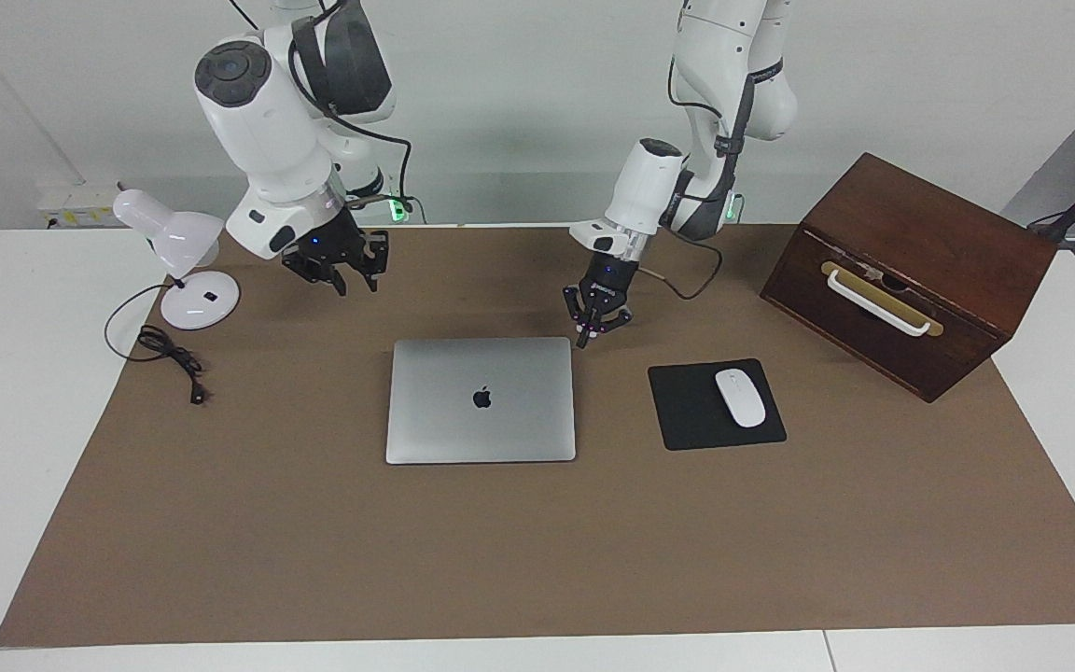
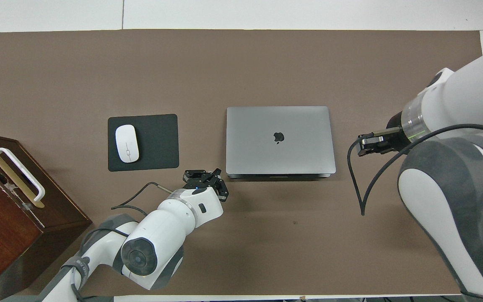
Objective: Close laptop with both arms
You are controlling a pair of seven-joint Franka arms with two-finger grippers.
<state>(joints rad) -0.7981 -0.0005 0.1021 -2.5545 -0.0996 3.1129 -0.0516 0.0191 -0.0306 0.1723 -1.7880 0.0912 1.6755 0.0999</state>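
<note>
The silver-grey laptop (image 1: 481,399) (image 2: 279,140) lies shut and flat in the middle of the brown mat, lid up, with the dark apple logo showing. My left gripper (image 1: 599,329) (image 2: 203,175) hangs low, open and empty. It is just off the laptop's corner at the robots' edge, toward the left arm's end, and is not touching the laptop. My right gripper (image 1: 351,273) (image 2: 366,144) is open and empty. It is raised over the bare mat beside the laptop, toward the right arm's end.
A black mouse pad (image 1: 687,411) (image 2: 157,142) with a white mouse (image 1: 740,398) (image 2: 127,144) lies beside the laptop toward the left arm's end. A dark wooden box (image 1: 911,271) (image 2: 2,209) with a white handle stands past it. A white desk lamp (image 1: 185,271) and its cable (image 1: 169,353) sit at the right arm's end.
</note>
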